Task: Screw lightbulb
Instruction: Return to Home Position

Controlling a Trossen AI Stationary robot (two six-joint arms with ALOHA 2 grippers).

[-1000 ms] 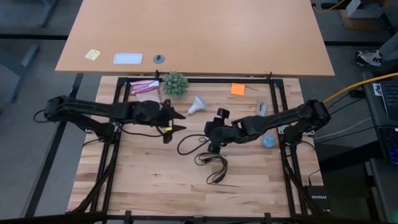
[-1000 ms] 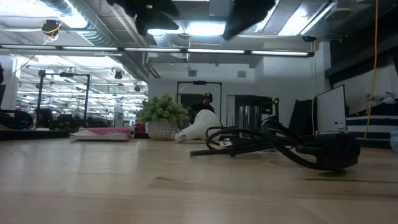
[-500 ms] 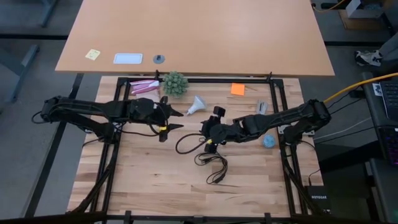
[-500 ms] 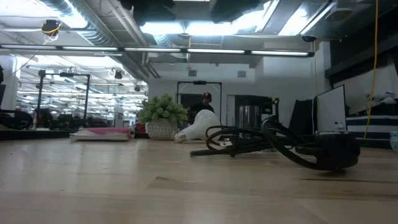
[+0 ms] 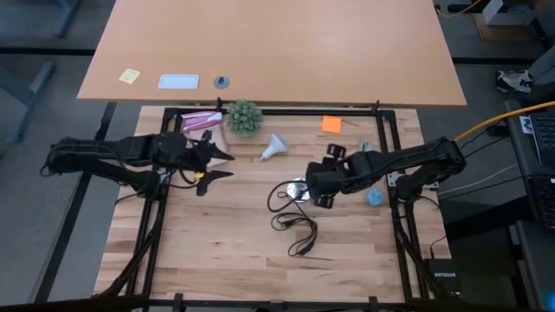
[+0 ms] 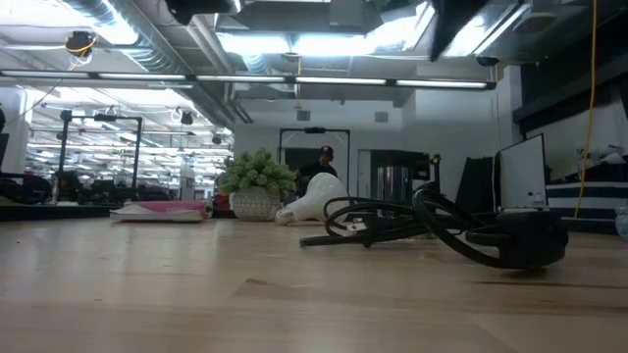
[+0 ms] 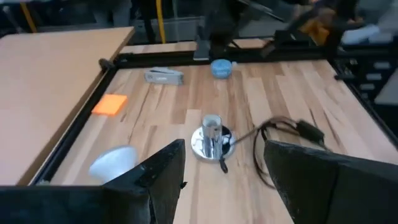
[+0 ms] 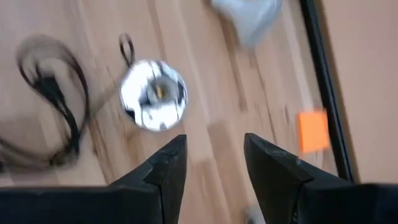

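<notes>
Lightbulb [image 5: 274, 146] and socket lay apart on the table [image 5: 217, 234], and from where I stood that gap was what mattered. Nearest the front edge a black cord [image 5: 295, 227] sprawled in loose loops, running up to the round silvery socket [image 5: 297, 189], which sat bare with nothing screwed into it. Just beside the socket, on its right, the right gripper [image 5: 317, 178] hung above the wood, fingers spread and nothing between them. Across on the other side the left gripper [image 5: 224, 165] hovered at about the same depth, its fingers also apart and empty.

Beyond them both the bulb rested on its side, past the socket. Its long axis ran on a slant: the round dome lay toward the back, near the little green plant [image 5: 244, 115], and the narrow screw base pointed forward and leftward, toward the left gripper. I judged the left gripper the nearer of the two, though it would meet the base first. The right one would have to reach back and to the left to take the dome. Farther back lay an orange note [image 5: 331, 124] and a pink packet [image 5: 201, 120].
</notes>
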